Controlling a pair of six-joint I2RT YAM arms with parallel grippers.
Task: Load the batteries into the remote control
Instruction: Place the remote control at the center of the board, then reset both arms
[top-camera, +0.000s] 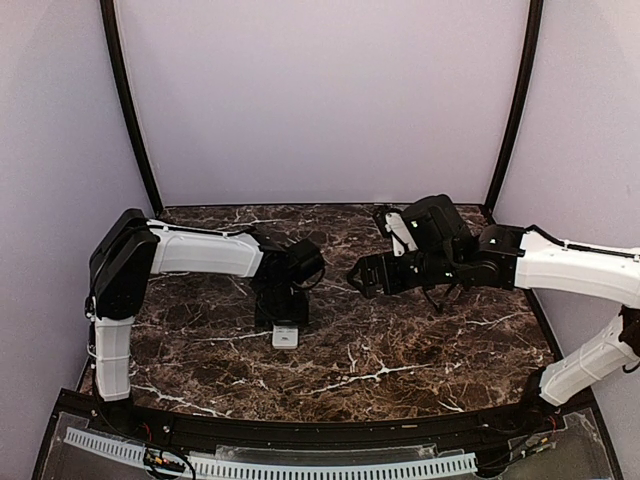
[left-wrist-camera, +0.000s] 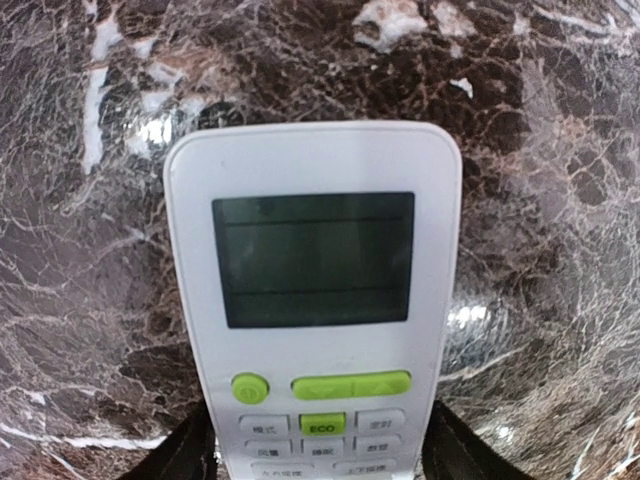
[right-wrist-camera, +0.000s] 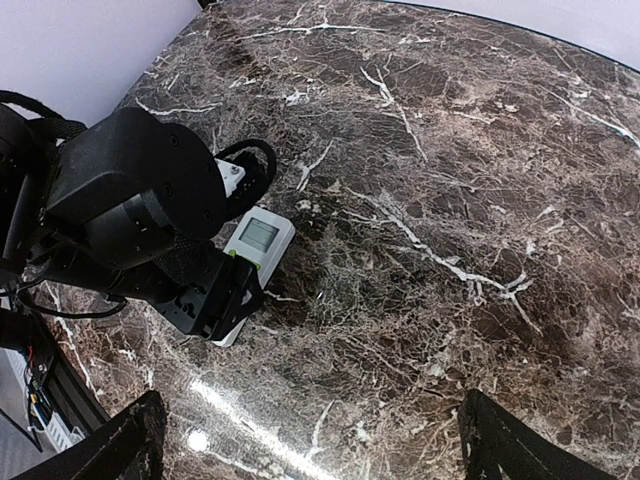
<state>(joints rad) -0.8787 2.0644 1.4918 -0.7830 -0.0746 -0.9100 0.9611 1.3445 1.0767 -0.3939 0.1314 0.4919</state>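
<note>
So the white rectangular plastic remote control (left-wrist-camera: 312, 300) lies face up on the dark brown marble-look table top (top-camera: 420, 340), right under the left gripper (top-camera: 283, 308). It sits between that gripper's two black fingers (left-wrist-camera: 180, 455). Its button end is back between them, and the pale greenish display (left-wrist-camera: 313, 258) pokes out ahead of the fingertips.

Both fingers are hard up against the long edges, but honestly I can't tell if they're pinching it or just standing alongside. The right gripper (top-camera: 362, 277) hangs above the table with its jaws spread wide and nothing in them. From where it sits, the remote is well off to its front-left.

How it'll handle, just my read:
- It looks light and stiff, a hollow plastic shell that won't flex.
- The sides look smooth and glossy, so I'd expect it to slip in a weak pinch.
- Best hold is across the two long edges near the middle or the button end, which is about where the left fingers are.
- Keep pads off the display and the green buttons (left-wrist-camera: 350, 385).

The face is up, so the battery door is presumably on the underside. It'll likely need turning over before anything goes in.

I can't spot the batteries anywhere in these views.
</note>
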